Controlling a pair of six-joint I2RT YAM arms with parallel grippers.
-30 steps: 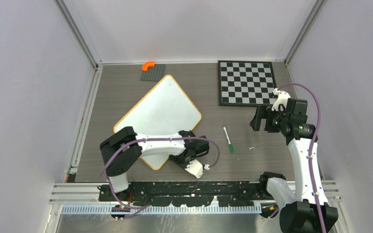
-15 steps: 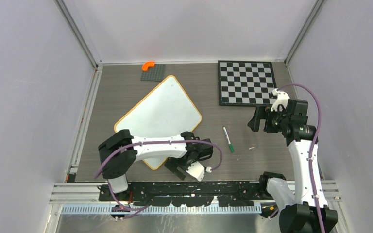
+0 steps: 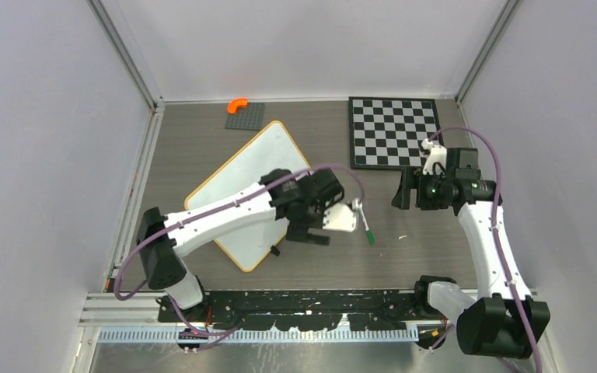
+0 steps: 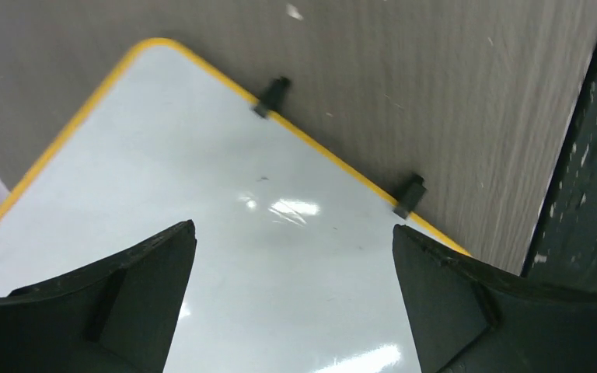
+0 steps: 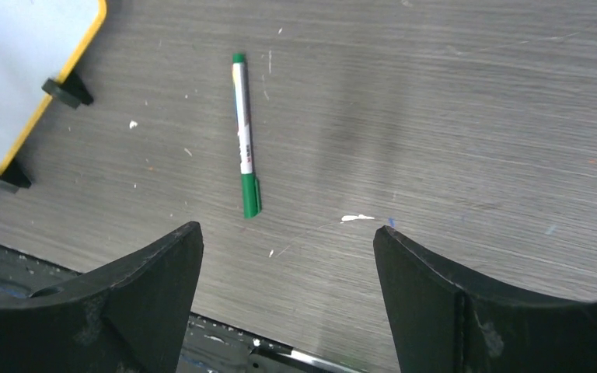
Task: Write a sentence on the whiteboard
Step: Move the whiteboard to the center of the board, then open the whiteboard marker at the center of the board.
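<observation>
Jaws on both arms are spread, with nothing gripped. The left gripper [image 4: 291,256] is held above the whiteboard [image 4: 186,148]; the right gripper [image 5: 288,249] is pointed at a green marker [image 5: 242,140].

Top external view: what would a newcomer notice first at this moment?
The whiteboard, turned like a diamond left of the middle of the table, shows no writing. The left arm reaches across its near half, with the left gripper open above it. A green marker lies alone on the table right of the board, the right gripper open near it. A chequered board sits at the far right.
</observation>
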